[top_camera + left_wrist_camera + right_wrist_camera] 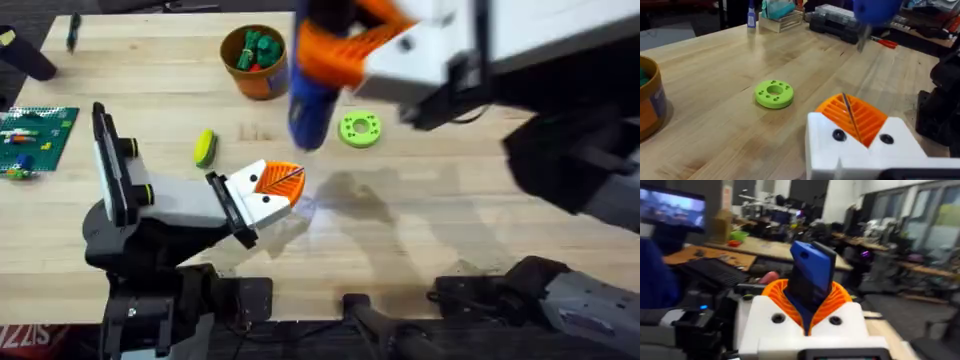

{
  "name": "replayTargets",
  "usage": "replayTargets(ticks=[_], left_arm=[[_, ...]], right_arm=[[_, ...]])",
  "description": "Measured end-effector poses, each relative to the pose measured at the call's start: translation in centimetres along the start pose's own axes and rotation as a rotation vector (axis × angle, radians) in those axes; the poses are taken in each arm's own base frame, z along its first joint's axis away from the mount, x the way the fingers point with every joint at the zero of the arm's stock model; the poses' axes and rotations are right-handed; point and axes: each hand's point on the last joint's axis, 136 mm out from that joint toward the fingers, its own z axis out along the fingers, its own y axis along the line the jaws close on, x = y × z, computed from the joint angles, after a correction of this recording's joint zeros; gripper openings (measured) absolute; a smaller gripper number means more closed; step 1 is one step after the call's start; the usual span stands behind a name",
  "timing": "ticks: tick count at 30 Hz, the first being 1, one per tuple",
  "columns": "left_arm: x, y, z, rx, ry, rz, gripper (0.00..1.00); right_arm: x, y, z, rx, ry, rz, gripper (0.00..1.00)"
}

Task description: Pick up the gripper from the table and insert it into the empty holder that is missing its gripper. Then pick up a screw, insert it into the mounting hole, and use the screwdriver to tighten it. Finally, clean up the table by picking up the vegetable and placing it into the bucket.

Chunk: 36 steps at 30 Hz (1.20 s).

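Observation:
My right gripper (338, 52) hangs high above the table, shut on the blue screwdriver (308, 105), whose tip points down toward the table's middle. In the right wrist view the screwdriver (812, 272) stands between the orange pads of that gripper (810, 300). My left gripper (283, 182) rests low near the table's centre, its orange ribbed pads pressed together (852, 116). Its white finger bases each have a small dark hole (839, 135). The yellow vegetable (205, 147) lies left of it. The orange bucket (262, 85) stands at the back. The loose gripper and the screw are out of view.
A lime-green disc (360, 129) (774, 94) lies right of the screwdriver's tip. The bucket (650, 107) holds green and red toy pieces. A green brick plate (35, 135) sits at the left edge and a black pen (72, 30) at the back left.

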Motion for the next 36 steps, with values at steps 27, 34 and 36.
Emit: replayTargets(ticks=[27,34,36], left_arm=[[0.0,0.0,0.0,0.000,0.000,0.000,0.010],[0.0,0.0,0.0,0.000,0.000,0.000,0.010],[0.0,0.0,0.0,0.000,0.000,0.000,0.010]], right_arm=[[3.2,1.4,7.5,-0.171,0.005,0.006,0.030],[4.1,1.4,8.1,-0.181,0.017,0.028,0.030],[4.0,1.4,8.1,-0.181,0.016,0.029,0.030]])
